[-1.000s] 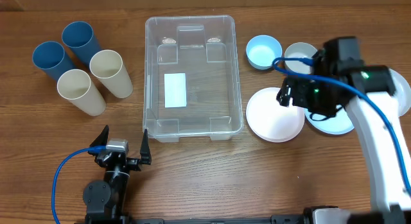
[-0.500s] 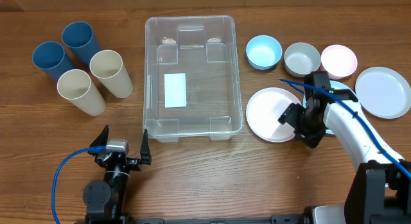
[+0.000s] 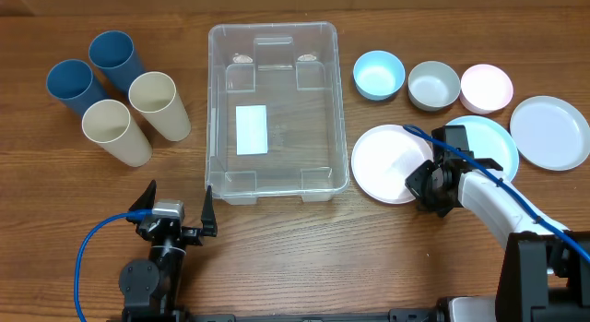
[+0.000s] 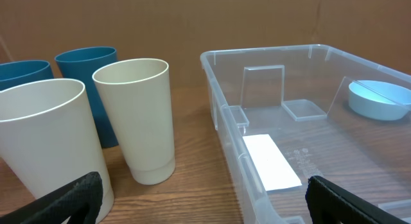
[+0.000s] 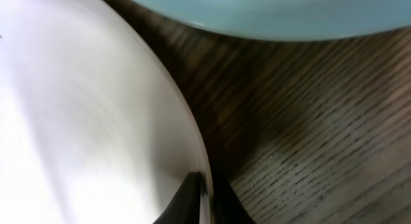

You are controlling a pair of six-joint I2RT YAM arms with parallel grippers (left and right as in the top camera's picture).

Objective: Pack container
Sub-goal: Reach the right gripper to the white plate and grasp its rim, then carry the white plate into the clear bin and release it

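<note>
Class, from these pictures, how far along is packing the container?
Done: nothing; the container holds only its label. In hand: the right gripper sits at the rim of the white plate, grip unclear. To do: four cups, three bowls and three plates all lie outside; the left gripper is open.

Overhead looks down; low left wrist shares container (image 4: 321, 147); right wrist close-up on plate (image 5: 83, 108).
</note>
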